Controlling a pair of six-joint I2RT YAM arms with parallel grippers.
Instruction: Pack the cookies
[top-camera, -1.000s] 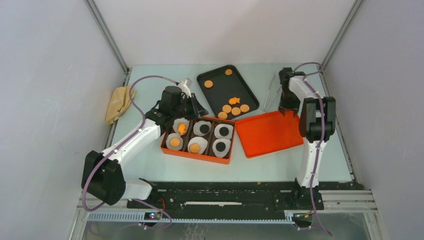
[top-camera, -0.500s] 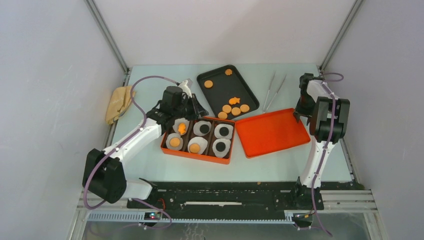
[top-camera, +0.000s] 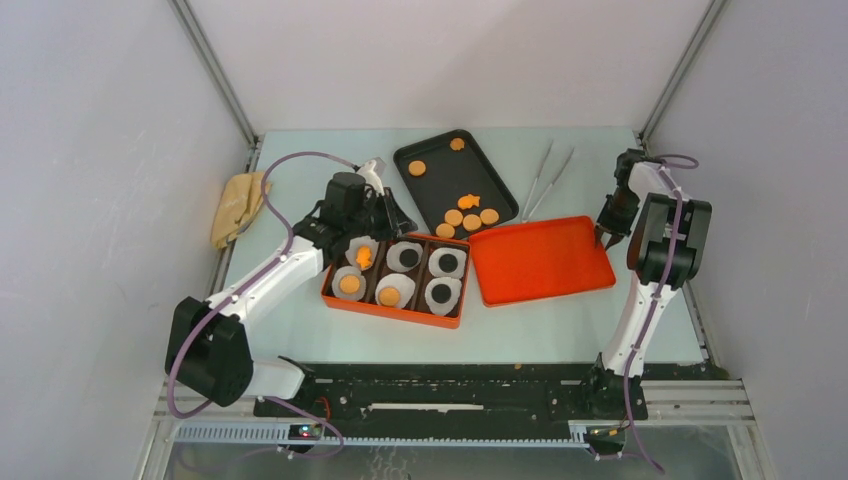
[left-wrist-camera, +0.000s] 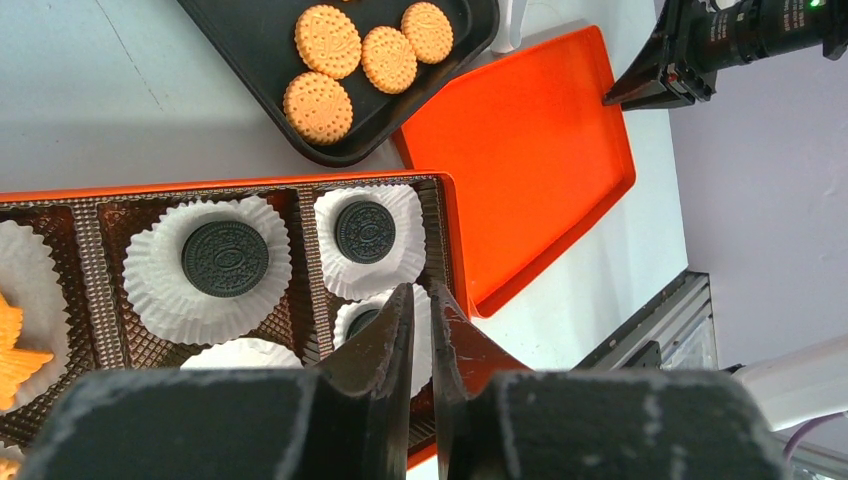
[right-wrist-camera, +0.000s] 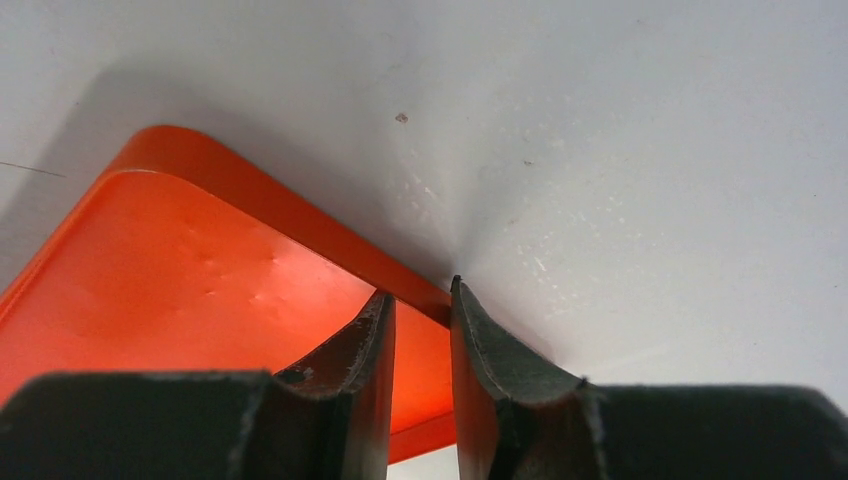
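Box compartments all filled; cookies remaining on tray; lid off, rim pinched in right jaws; left jaws near-closed, empty.

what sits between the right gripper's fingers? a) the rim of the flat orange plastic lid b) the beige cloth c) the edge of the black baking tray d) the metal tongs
a: the right wrist view shows the right gripper with one finger on each side of the raised rim of the flat orange plastic lid, near a corner.
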